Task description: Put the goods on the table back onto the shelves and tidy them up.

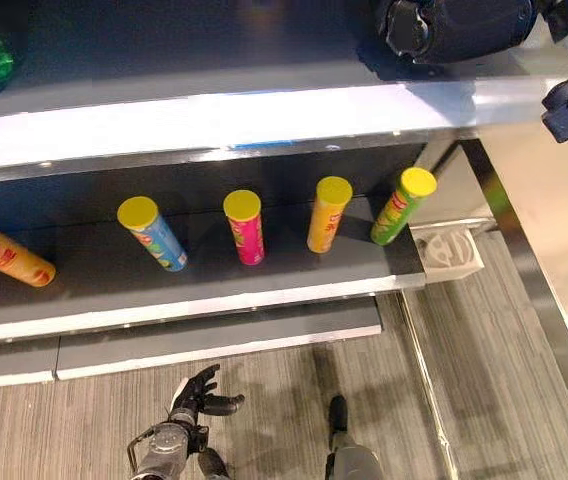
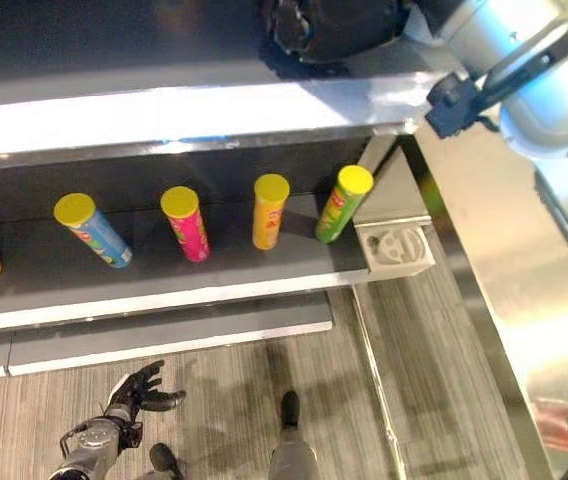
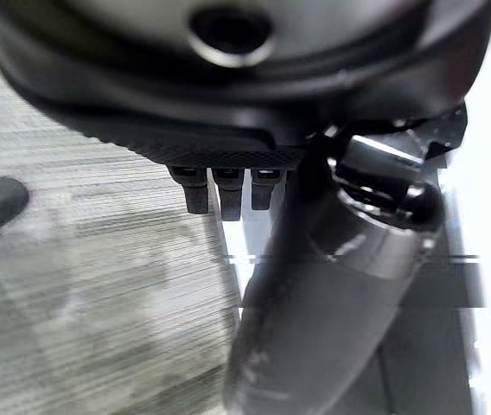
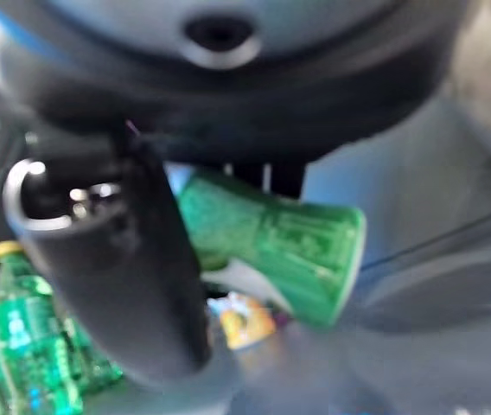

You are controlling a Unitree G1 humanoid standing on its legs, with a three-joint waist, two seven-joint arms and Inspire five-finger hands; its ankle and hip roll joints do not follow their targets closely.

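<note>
On the top shelf (image 1: 214, 120), the right hand (image 4: 133, 259) grips a green tub (image 4: 271, 246); the left hand (image 1: 196, 400) hangs relaxed, empty. Releasing it tilted risks toppling neighbouring green bottles (image 4: 21, 346).

This looks like a shop, or a mock-up of one. A long dark shelf (image 1: 214, 275) with a pale front edge carries snack tubes with yellow lids set out in a spaced row, as goods are displayed for sale: a blue tube (image 1: 152, 233), a pink tube (image 1: 245, 227), an orange tube (image 1: 328, 214) and a green tube (image 1: 402, 205) (all standing, all leaning a little). An upper shelf (image 1: 214, 115) with a bright metal lip holds green bottles (image 4: 21, 346). The floor (image 1: 484, 380) is grey wood-grain planking, typical of a retail aisle.
</note>
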